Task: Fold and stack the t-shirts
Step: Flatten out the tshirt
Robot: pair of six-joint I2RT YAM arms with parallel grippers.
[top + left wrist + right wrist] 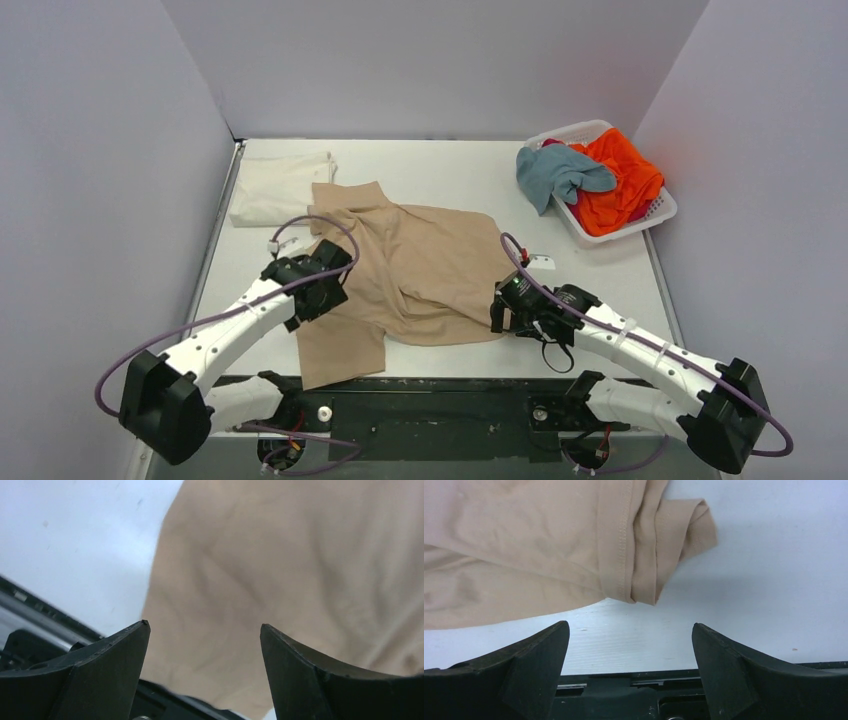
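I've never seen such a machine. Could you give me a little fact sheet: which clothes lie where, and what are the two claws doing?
tan t-shirt: spread crumpled in the middle
cream-white t-shirt: folded, far left corner
grey-blue t-shirt: draped over the white basket rim
orange t-shirt: inside the white basket
left gripper: open, empty, above the tan t-shirt's left edge
right gripper: open, empty, near its right hem

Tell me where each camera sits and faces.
Top external: above and behind both arms, looking down on them, the table and the tan t-shirt.
Left wrist: on the left arm, past its open left gripper onto the tan t-shirt.
Right wrist: on the right arm, past the open right gripper at the shirt's hem.
Shared by all: the tan t-shirt.
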